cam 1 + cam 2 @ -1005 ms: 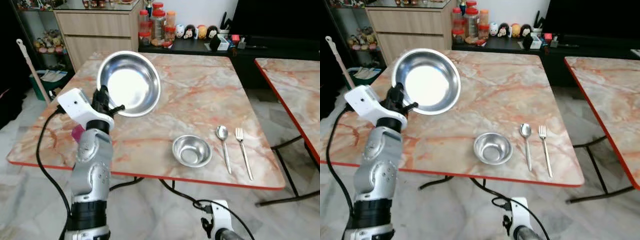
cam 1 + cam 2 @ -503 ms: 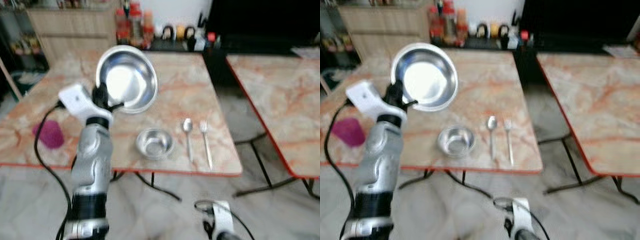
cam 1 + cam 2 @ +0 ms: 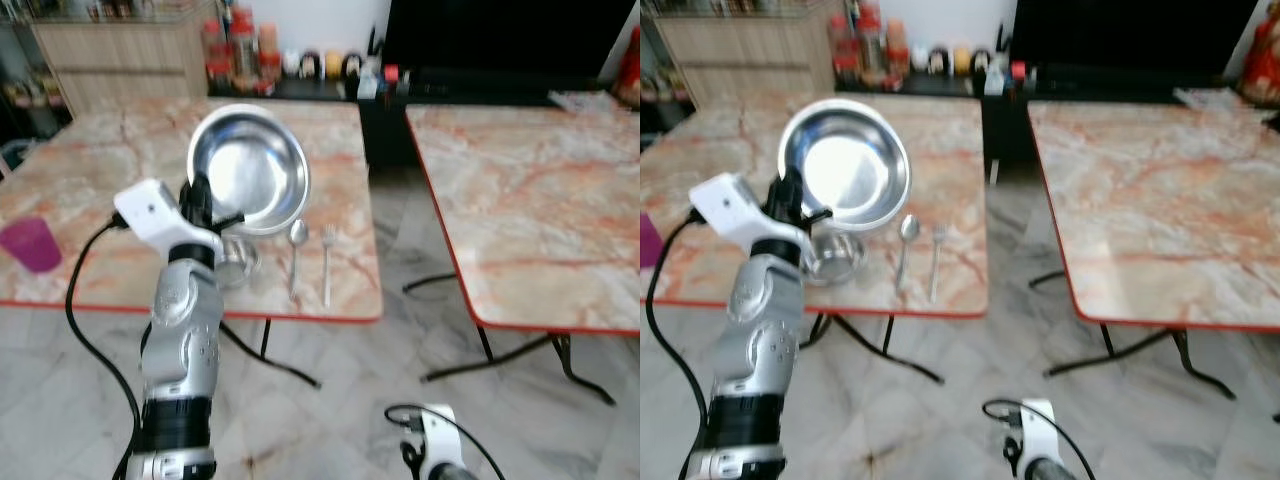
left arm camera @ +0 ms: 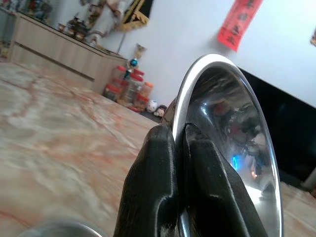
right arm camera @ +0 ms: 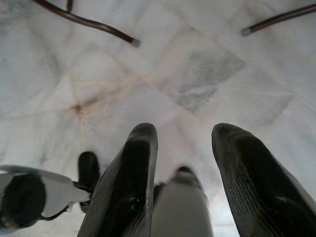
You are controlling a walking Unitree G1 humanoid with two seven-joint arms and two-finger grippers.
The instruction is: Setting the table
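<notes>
My left gripper is raised in front of me, shut on the rim of a large steel plate that it holds upright, hollow side toward me. The left wrist view has both fingers pinching that plate's rim. Behind the arm, on the left marble table, sit a small steel bowl, a spoon and a fork, side by side near the front edge. My right gripper hangs low with its fingers open over the floor.
A pink cup stands at the left table's front left. A second marble table stands to the right, with a gap of tiled floor between. Jars and a cabinet line the back wall.
The camera has swung to the right and drawn back, bringing the second table into view. The plate stays gripped in my left gripper.
</notes>
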